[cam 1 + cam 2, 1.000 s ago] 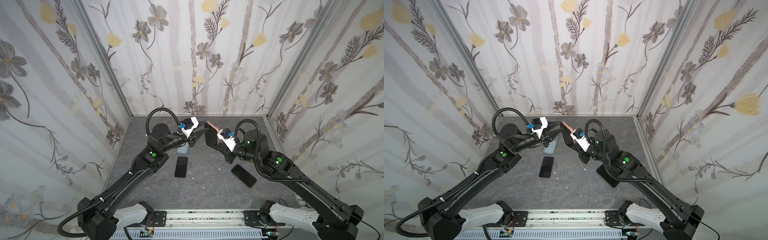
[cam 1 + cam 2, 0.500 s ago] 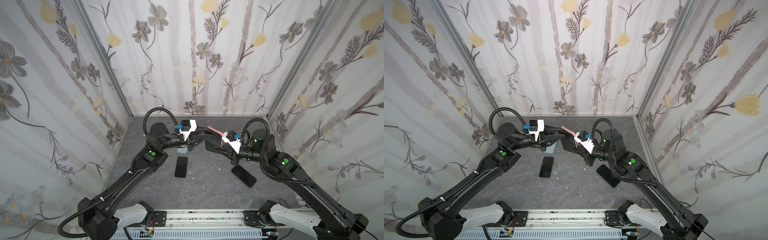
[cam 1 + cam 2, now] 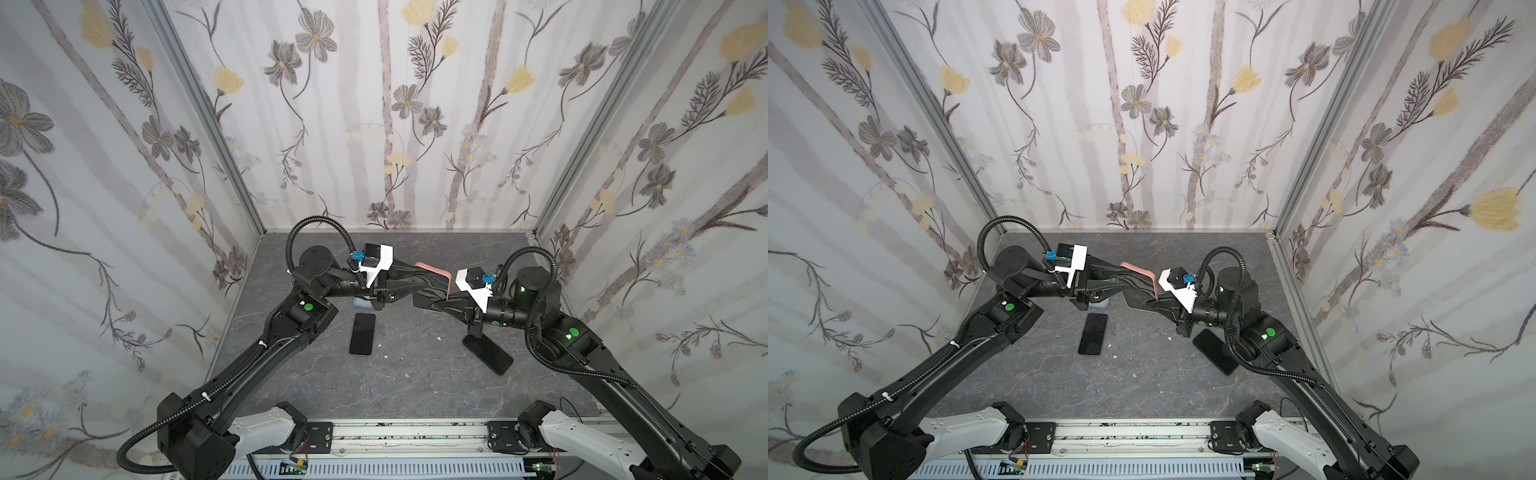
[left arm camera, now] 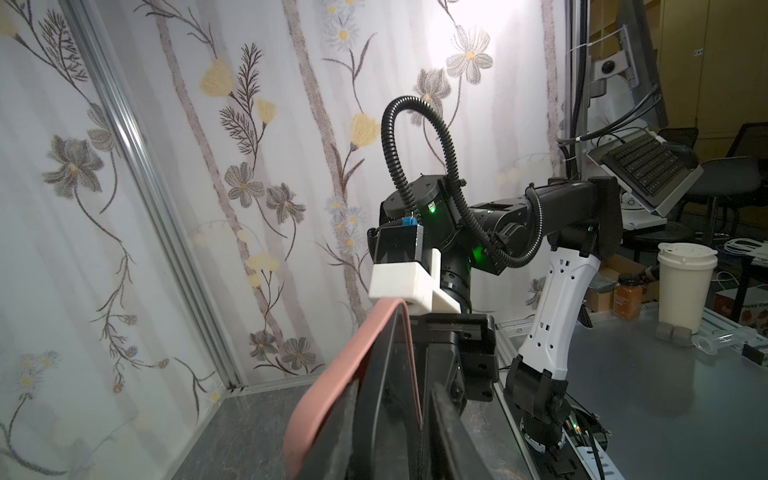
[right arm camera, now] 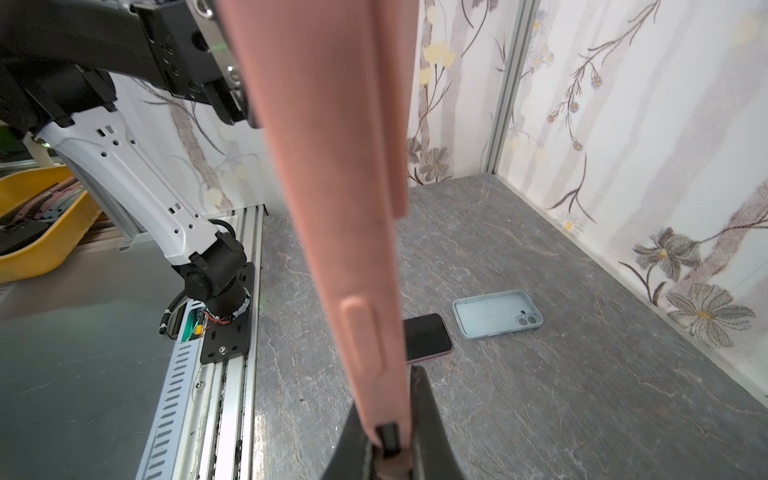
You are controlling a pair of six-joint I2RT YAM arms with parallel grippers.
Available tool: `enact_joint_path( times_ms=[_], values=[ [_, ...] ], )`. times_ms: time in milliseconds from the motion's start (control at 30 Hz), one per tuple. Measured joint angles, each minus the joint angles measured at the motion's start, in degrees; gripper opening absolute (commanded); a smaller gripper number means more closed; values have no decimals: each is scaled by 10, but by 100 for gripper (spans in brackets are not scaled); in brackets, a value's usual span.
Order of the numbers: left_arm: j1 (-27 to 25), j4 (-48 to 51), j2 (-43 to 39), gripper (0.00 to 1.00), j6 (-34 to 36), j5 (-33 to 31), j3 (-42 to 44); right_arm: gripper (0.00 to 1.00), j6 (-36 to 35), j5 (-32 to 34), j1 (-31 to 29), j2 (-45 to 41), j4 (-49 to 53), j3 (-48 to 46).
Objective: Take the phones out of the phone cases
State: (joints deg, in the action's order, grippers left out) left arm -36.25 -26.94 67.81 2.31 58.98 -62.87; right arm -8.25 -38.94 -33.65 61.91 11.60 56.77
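Phone case (image 3: 434, 268), pink, is held aloft near the table's (image 3: 415, 374) back edge, phone (image 4: 380, 395) seemingly inside. Left gripper (image 4: 390, 415) clasps one end; right gripper (image 5: 388, 453) pinches the opposite rim. Left should hold firm while right peels slowly.

**Pink case pinched at its end above a cluttered desk**

The right hand (image 5: 390, 440) has its dark fingers clamped on the near end of a pink phone case (image 5: 332, 166), which stretches away edge-on. On the grey desk (image 5: 540, 415) beyond lies an empty pale blue case (image 5: 496, 313), open side up. Just beside it is a black phone (image 5: 428, 336), partly hidden by the pink case. A yellow tray (image 5: 37, 232) sits off the desk, behind the left arm (image 5: 124, 174).
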Motion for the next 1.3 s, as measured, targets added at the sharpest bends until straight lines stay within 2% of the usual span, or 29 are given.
enact_joint_path(
  times_ms=[333,533,667,800,933,1067,1167,1300],
  values=[
    [-20,-75,-8,24,-55,-23,25,0,92,-68,1,3,-176,-26],
    [-20,-101,-16,14,-66,-43,38,0,106,-78,1,3,-203,-24],
    [-20,-102,-19,1,-71,-49,40,0,93,-76,2,3,-193,-16],
    [-19,-99,-25,0,-71,-49,43,0,69,-76,2,6,-167,-6],
    [-10,-75,-29,0,-67,-45,50,30,45,-63,1,6,-116,-4],
    [17,-7,-31,0,-45,-26,55,47,30,7,3,-20,-84,-7],
    [27,73,-32,0,-3,-35,40,55,17,41,3,-51,-65,-13],
    [29,155,-29,0,53,-39,16,55,11,83,4,-68,-35,-2]
  ],
)
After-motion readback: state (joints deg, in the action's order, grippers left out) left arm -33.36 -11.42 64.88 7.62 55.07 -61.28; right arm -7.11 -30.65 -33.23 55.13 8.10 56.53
